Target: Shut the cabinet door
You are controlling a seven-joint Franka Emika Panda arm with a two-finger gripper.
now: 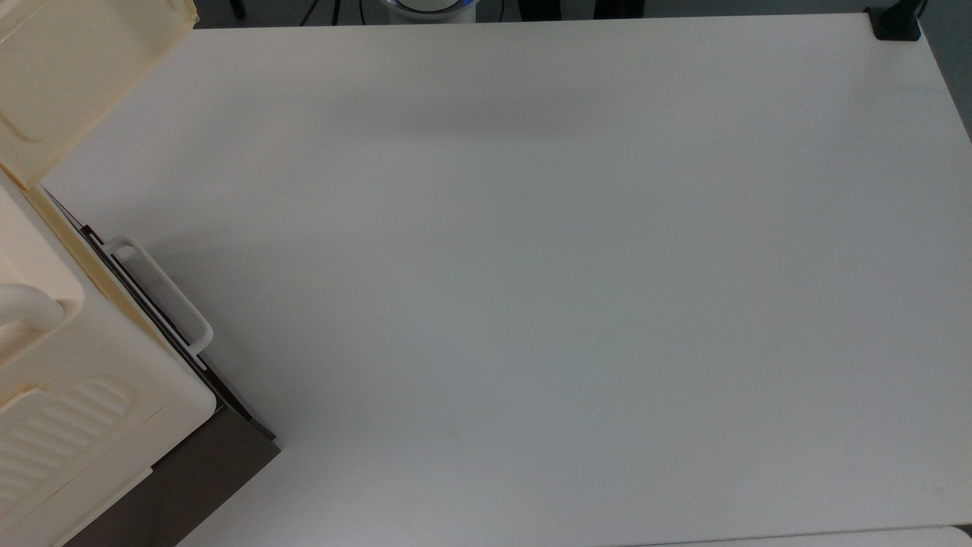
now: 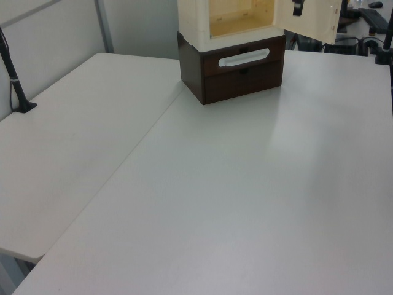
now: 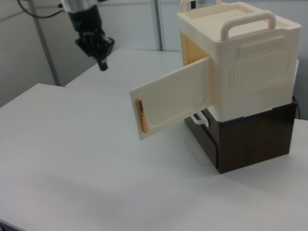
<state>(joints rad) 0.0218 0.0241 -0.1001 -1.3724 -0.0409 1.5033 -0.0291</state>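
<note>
The cream cabinet (image 3: 250,62) stands on a dark brown drawer base (image 3: 250,139), and its yellow inside lies exposed. The cabinet door (image 3: 173,103) is swung wide open, with a copper handle (image 3: 140,114) near its free edge. My black gripper (image 3: 102,63) hangs in the air up and to the right view's left of the door, apart from it, fingers together and pointing down, holding nothing. In the left view the cabinet (image 2: 196,18) sits at the far table edge, and the gripper's dark tip (image 2: 297,6) shows in front of the open door (image 2: 313,21). The top view has the door (image 1: 68,76) at its upper left.
A white loop handle (image 2: 244,57) sticks out of the brown drawer front below the opening. The white table (image 1: 531,304) spreads wide in front of the cabinet (image 1: 91,395). A black clamp (image 1: 896,23) sits on one corner, and a black post (image 2: 15,86) rises at the left view's left.
</note>
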